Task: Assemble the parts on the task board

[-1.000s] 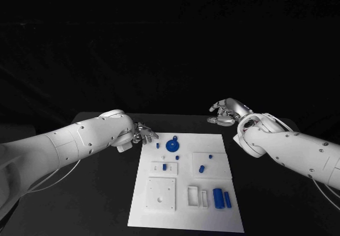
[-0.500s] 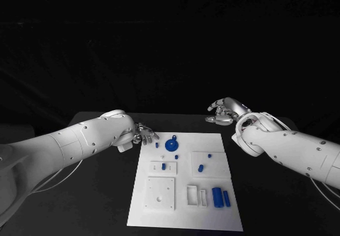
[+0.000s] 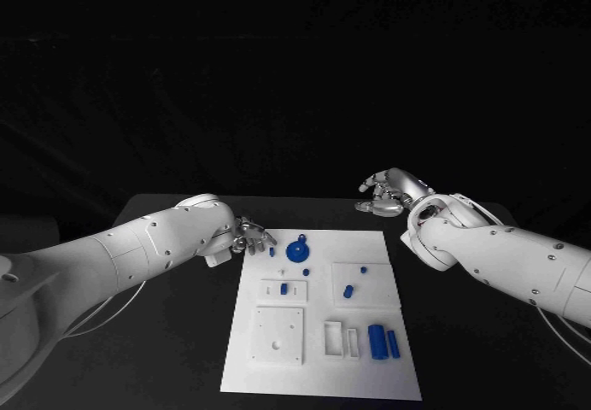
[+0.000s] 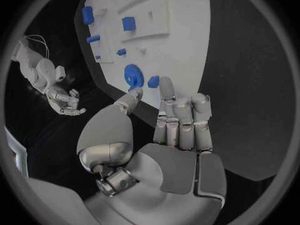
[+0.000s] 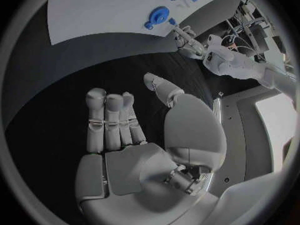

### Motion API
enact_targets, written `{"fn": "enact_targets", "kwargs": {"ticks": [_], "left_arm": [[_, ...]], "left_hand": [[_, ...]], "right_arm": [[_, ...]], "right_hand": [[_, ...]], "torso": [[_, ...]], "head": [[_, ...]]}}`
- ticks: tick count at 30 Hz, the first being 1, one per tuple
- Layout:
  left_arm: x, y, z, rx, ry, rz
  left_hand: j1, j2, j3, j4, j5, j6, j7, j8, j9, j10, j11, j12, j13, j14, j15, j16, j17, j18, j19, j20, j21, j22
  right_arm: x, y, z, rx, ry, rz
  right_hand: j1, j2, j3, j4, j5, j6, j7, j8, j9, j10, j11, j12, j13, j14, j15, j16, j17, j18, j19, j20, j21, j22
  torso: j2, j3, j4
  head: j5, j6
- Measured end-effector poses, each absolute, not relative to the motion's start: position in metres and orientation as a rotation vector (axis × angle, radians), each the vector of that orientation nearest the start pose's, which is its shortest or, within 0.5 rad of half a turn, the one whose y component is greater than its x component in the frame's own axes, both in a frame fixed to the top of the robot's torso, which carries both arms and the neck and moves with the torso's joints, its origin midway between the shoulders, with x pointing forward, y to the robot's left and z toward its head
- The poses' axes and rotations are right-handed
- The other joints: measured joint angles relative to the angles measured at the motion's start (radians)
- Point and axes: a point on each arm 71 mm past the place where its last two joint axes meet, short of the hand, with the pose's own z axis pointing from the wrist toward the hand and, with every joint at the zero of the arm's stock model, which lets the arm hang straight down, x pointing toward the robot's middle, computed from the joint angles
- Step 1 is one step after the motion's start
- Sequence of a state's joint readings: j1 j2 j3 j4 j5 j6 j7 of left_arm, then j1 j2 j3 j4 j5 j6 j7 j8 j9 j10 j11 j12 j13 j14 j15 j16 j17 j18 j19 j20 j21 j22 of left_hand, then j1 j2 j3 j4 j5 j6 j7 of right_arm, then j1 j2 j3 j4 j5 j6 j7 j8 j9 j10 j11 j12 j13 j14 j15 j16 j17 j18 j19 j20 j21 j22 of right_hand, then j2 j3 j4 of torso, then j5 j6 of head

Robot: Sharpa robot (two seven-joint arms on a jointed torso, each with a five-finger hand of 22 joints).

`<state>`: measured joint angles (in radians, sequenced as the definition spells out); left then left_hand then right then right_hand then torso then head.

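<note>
We see the white rectangular task board [image 3: 323, 316] lying in the middle of the black table [image 3: 160, 342]. Our silver left hand [image 3: 251, 235] hangs at the board's far left corner, fingers apart and holding nothing; in the left wrist view its fingertips [image 4: 166, 85] stand just beside a small blue peg [image 4: 153, 81]. A round blue gear-shaped part [image 3: 298, 251] lies on the far end of the board, just right of that peg. Two blue cylinders [image 3: 383, 342] lie side by side near the board's near right corner. Our silver right hand [image 3: 389, 193] hovers beyond the board's far right corner, well apart from it, fingers loosely spread and empty.
</note>
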<state>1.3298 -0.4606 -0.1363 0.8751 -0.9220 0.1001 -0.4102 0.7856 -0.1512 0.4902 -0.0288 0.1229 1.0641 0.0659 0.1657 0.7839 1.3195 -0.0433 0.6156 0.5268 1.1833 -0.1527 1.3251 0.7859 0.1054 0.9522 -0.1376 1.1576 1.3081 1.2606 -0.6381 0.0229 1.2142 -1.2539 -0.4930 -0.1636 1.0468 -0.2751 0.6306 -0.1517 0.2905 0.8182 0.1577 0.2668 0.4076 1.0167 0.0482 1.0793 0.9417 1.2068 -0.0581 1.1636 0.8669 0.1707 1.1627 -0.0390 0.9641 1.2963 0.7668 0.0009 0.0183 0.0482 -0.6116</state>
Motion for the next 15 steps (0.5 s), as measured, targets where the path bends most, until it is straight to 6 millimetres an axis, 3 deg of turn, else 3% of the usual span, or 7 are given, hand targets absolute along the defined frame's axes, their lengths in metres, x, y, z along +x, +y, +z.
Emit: {"fn": "enact_targets", "kwargs": {"ticks": [15], "left_arm": [[0.5937, 0.2179, -0.2123, -0.431, 2.191, -0.322]], "left_hand": [[0.013, 0.021, -0.011, -0.019, 0.0, -0.004, 0.003, 0.0, -0.003, -0.004, 0.003, 0.0, 0.003, 0.001, 0.002, 0.0, 0.0, -0.005, 0.0, 0.0, 0.0, 0.0]], "right_arm": [[0.5604, -0.2, -0.1418, 0.219, 1.463, 0.599]], "right_hand": [[0.0, 0.0, 0.0, 0.0, 0.0, 0.0, 0.0, 0.0, 0.0, 0.0, 0.0, 0.004, -0.001, -0.001, 0.001, 0.0, 0.0, 0.0, 0.0, 0.0, 0.0, 0.001]], "torso": [[0.0, 0.0002, -0.0003]], "head": [[-0.001, -0.002]]}}
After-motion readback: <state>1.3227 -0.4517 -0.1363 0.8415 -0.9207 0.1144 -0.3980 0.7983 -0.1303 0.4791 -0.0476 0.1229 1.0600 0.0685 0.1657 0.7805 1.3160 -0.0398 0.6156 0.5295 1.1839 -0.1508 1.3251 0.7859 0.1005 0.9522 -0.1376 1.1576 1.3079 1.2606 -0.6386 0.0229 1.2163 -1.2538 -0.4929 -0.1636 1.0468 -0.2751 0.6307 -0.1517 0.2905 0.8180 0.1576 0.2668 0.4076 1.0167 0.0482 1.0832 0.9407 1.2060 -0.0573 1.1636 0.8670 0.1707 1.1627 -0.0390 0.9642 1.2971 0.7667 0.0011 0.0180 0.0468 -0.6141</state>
